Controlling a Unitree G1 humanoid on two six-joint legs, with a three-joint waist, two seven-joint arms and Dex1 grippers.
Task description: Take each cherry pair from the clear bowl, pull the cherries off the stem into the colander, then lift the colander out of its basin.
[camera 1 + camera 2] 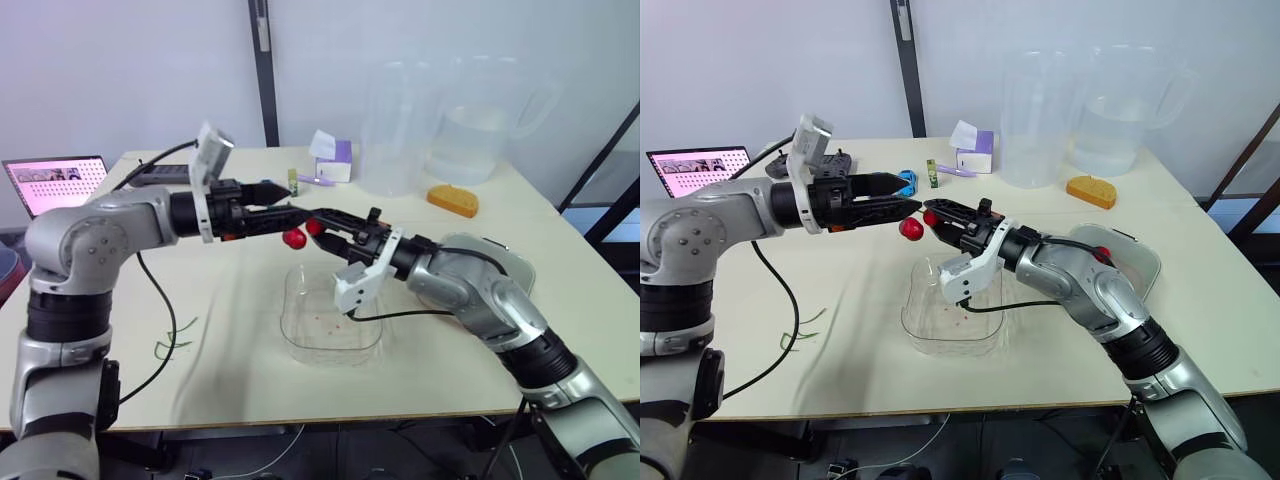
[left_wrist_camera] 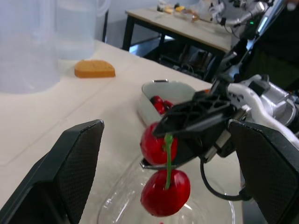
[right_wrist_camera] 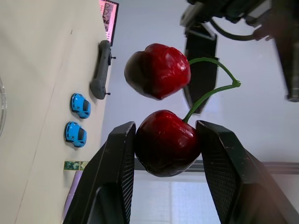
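My right gripper (image 1: 318, 222) is shut on one red cherry (image 3: 166, 142) of a pair, held above the clear bowl (image 1: 330, 320). The second cherry (image 1: 293, 238) hangs free from the shared green stem (image 3: 210, 91). My left gripper (image 1: 290, 200) is open just to the left of the pair, its fingers (image 2: 70, 177) on either side of the cherries without touching them. The clear bowl looks empty apart from red specks. The colander in its basin (image 1: 1125, 260) sits behind my right arm, with a few cherries (image 2: 159, 102) inside.
Two large clear jugs (image 1: 400, 130) and an orange sponge (image 1: 452, 200) stand at the back right. A small purple and white box (image 1: 335, 160) and blue toy cars (image 3: 77, 119) lie behind the grippers. A laptop (image 1: 55, 180) sits far left. Loose green stems (image 1: 175, 340) lie on the table at the left.
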